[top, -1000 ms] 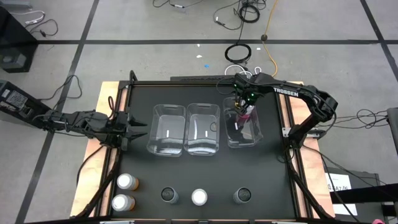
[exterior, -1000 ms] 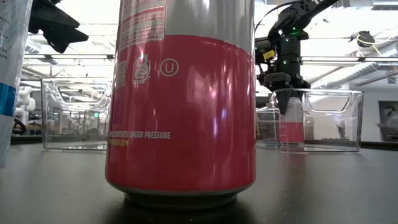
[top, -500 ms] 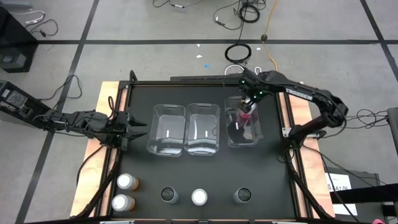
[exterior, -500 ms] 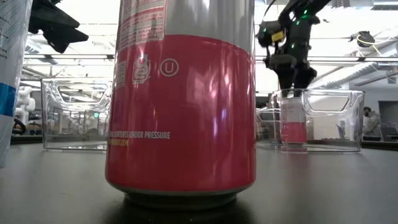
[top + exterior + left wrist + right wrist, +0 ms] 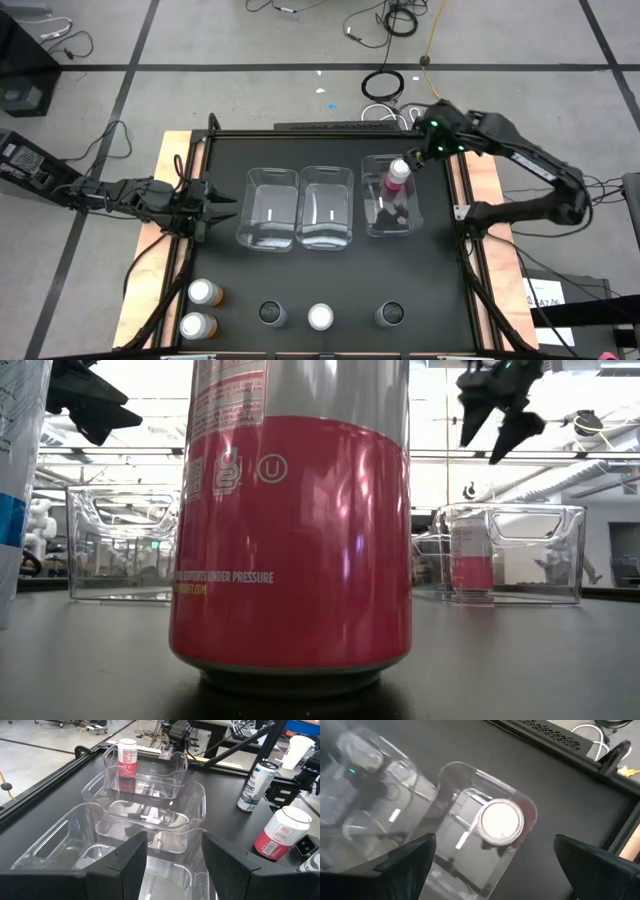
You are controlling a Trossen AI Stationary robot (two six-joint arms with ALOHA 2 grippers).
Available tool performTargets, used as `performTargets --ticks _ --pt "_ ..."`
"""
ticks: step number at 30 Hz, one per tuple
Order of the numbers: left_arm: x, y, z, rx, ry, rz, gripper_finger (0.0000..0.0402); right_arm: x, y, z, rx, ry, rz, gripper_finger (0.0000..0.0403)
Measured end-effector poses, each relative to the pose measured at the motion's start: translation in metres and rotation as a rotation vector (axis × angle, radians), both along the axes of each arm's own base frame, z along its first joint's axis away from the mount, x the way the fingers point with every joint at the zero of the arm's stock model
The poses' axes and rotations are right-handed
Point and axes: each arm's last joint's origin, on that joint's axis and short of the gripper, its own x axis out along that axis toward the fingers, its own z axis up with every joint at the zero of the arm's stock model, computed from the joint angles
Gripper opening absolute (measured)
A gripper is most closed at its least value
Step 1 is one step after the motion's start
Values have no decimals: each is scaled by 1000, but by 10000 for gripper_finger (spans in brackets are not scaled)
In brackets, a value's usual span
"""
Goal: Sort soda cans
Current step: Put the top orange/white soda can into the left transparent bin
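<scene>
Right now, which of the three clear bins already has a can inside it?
The right-hand bin, nearest the right arm: a pink can stands upright in it. The middle bin and left bin hold no cans.

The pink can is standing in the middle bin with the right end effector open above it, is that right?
Not quite. The pink can stands in the right-hand bin, not the middle bin, as the high view shows. The right end effector is indeed open above it.

I'm in a robotics lab: my black counter (image 5: 330, 270) sits on a grey tiled floor (image 5: 200, 40) strewn with loose cables (image 5: 385, 85), an open hall with ceiling lights (image 5: 130, 410) and rolling carts (image 5: 90, 726) beyond my 2 arms.
</scene>
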Motion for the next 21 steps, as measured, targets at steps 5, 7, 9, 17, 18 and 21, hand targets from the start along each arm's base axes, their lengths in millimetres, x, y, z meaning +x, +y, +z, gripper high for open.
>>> performTargets --ticks 5,7,9,17,18,21 --pt "0 0 0 0 0 0 198 -14 26 13 11 -85 5 396" --pt "0 0 0 0 0 0 198 -18 35 16 16 -118 21 396" --pt "0 0 0 -1 0 0 198 -20 44 19 27 -143 38 396" --pt "0 0 0 -1 0 0 198 -16 71 20 53 -152 148 396" --pt "0 0 0 -1 -1 0 198 -15 74 20 52 -151 161 396" --pt "0 0 1 -5 -14 1 198 -13 81 20 62 -152 200 396"
